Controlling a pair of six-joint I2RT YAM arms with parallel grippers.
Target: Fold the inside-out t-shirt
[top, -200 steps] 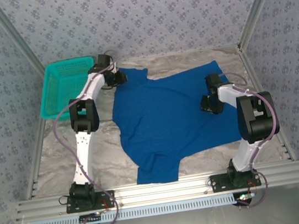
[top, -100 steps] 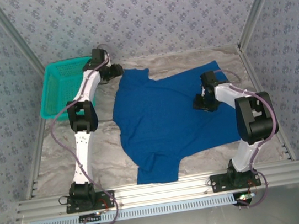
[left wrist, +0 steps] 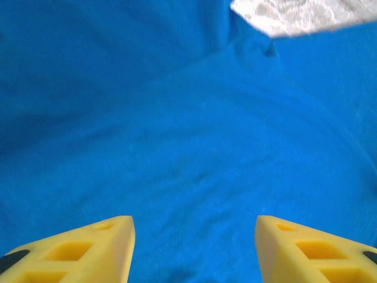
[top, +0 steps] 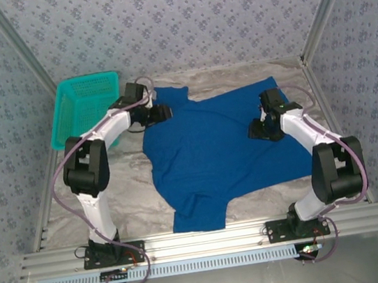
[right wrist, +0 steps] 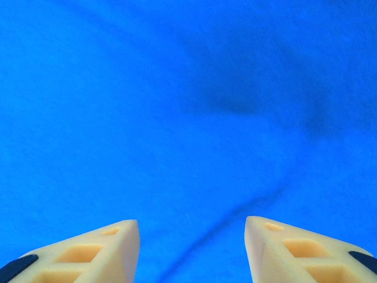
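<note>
On table (top: 129,188), middle: inside-out t-shirt (top: 212,152), spread out, a few creases.
Table right: right gripper (right wrist: 191,221), spread, empty, over cloth.
Table far left: left gripper (left wrist: 194,219), spread, empty, over cloth.
Table far-left corner: teal basket (top: 76,114).

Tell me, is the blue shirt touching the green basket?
Apart. The top view shows a strip of bare grey table between the right side of the basket and the left edge of the shirt.
</note>
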